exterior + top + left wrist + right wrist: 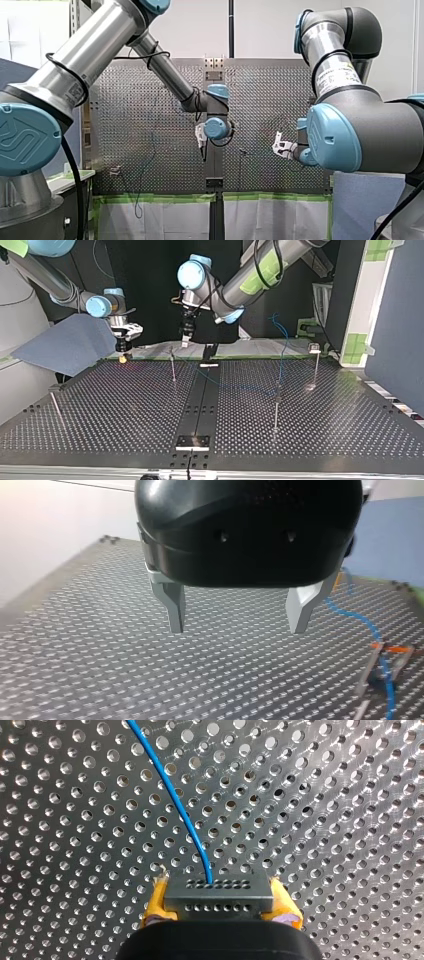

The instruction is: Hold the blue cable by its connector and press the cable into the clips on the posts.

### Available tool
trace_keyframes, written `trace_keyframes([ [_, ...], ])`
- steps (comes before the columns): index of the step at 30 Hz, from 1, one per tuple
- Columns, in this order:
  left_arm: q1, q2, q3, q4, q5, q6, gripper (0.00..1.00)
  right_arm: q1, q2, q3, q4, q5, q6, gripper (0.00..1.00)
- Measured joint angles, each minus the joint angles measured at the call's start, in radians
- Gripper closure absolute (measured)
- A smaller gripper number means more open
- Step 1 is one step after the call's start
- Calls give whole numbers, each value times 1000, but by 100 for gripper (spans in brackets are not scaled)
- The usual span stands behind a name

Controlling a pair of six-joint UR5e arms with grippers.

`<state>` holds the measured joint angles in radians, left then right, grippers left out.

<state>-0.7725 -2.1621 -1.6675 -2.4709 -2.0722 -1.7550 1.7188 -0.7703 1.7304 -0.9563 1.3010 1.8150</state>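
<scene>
Blue cable pinched at its connector by my right gripper.
Its yellow pads clamp the connector above the perforated table; the cable runs ahead over it. My left gripper hangs spread, empty.

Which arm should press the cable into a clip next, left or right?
Left, probably. My left gripper is open and empty, with the blue cable and a clip post just beside it. My right gripper is shut on the connector, so it is busy.
</scene>
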Motion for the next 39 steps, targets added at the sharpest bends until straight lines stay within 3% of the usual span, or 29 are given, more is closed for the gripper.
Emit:
trace_keyframes([
  [16,-17,158,-158,150,-77,-28,0,0,0,0,13,0,-4,100],
  [25,-25,241,-241,135,-84,-60,0,0,-1,0,22,7,-18,100],
  [34,-27,327,-327,117,-75,-68,0,-4,-12,-1,70,62,-44,100],
  [39,-27,374,-374,108,-75,-67,0,-6,-29,-1,89,69,-49,100],
])
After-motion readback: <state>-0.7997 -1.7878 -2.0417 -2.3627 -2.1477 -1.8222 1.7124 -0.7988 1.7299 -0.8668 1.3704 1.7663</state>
